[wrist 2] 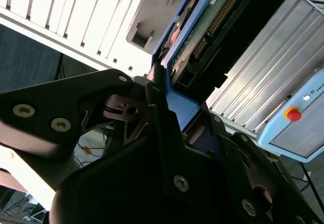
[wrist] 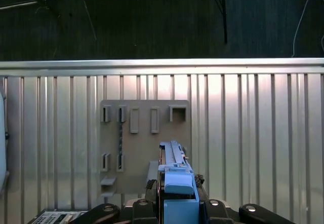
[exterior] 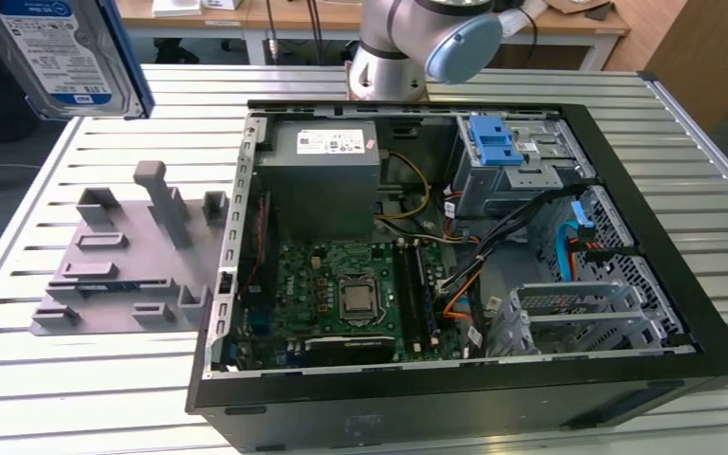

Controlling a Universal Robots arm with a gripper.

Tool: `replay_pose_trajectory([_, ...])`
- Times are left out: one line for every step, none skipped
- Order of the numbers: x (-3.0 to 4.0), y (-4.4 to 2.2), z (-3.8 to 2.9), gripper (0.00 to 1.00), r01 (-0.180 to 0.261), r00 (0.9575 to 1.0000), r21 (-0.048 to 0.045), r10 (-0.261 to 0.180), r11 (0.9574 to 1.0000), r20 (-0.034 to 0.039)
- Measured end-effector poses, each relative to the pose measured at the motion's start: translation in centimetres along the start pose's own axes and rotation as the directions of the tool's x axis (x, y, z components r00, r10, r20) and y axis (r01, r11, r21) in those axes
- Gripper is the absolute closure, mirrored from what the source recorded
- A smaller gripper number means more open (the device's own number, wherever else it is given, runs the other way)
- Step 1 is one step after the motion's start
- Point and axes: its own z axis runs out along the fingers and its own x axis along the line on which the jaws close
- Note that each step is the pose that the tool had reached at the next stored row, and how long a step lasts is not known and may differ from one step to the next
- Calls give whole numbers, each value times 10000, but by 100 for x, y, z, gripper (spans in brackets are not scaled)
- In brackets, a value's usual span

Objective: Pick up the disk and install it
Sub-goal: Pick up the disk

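The disk (exterior: 67, 52), silver with a white-and-blue label and blue rails, hangs in the air at the exterior view's upper left, above the table's far corner. In both wrist views my gripper (wrist 2: 169, 95) is shut on the disk (wrist 2: 212, 26) by its blue-railed end, with the circuit-board side showing. In the first wrist view the disk (wrist: 174, 176) stands edge-on in the gripper (wrist: 174, 203), well above the grey stand (wrist: 144, 133). The open computer case (exterior: 667, 370) lies to the exterior view's right, with a blue-handled drive bay (exterior: 503, 142) at its far end.
The grey stand (exterior: 124, 256) with upright posts sits on the slatted metal table (exterior: 73, 398) beside the case. A grey power-supply box (exterior: 326, 175), motherboard (exterior: 352, 289) and cables fill the case. The arm's base (exterior: 402, 47) stands behind it. A pendant with a red button (wrist 2: 292, 114) is nearby.
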Motion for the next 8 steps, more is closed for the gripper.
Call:
replay_pose_trajectory([3, -10, 0, 64, 0, 10000, -6, 0, 10000, 0])
replay_pose_trajectory([7, -19, 1, 64, 0, 10000, -12, 0, 10000, 0])
replay_pose_trajectory([9, -29, 0, 64, 0, 10000, -19, 0, 10000, 0])
replay_pose_trajectory([10, -38, 0, 64, 0, 10000, -24, 0, 10000, 0])
replay_pose_trajectory([11, -46, 0, 64, 0, 10000, -27, 0, 10000, 0])
replay_pose_trajectory([11, -55, 0, 64, 0, 10000, -30, 0, 10000, -1])
replay_pose_trajectory([12, -67, 0, 64, -1, 10000, -33, 1, 10000, -1])
replay_pose_trajectory([14, -87, 0, 64, 0, 10000, -35, 0, 10000, -1])
